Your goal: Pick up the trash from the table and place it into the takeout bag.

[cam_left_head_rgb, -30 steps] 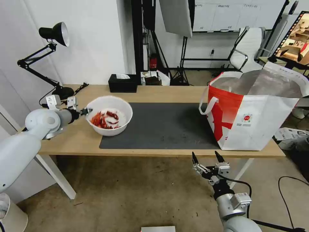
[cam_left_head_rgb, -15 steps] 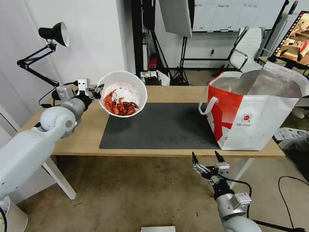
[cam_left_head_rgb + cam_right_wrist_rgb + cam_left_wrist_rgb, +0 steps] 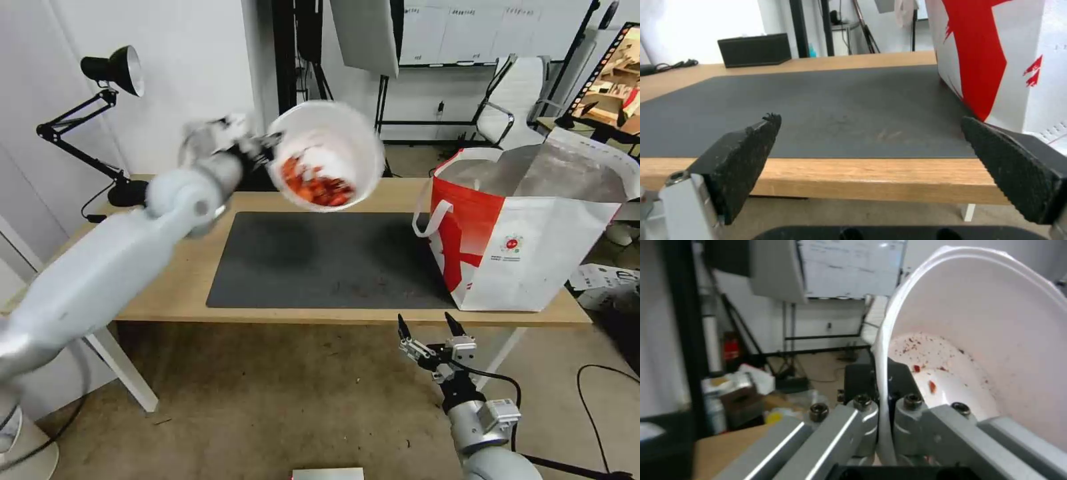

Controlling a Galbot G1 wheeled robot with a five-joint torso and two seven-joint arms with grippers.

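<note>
The left gripper point(image 3: 270, 141) is raised in the upper middle of the head view, above the back edge of the bench point(image 3: 167, 273). Its fingers point(image 3: 865, 413) pinch the rim of the white bowl point(image 3: 327, 155), one inside and one outside the wall, as the left wrist view shows close up. The bowl hangs clear of the bench, tipped so its open side faces the camera, and the red crayfish point(image 3: 313, 187) lie heaped in its lower part. In the left wrist view the bowl's point(image 3: 978, 350) inner wall carries red specks.

The bag point(image 3: 527, 227) stands upright at the right end of the bench, partly on the dark mat point(image 3: 320, 260), its mouth open and its foil lining showing. The bowl is to the left of the bag, apart from it.

The right gripper point(image 3: 432, 327) sits low in the lower middle of the frame, just in front of the bench's front edge, fingers point(image 3: 742, 156) spread wide and holding nothing.

A black lamp point(image 3: 110, 70) stands at the left end of the bench.
</note>
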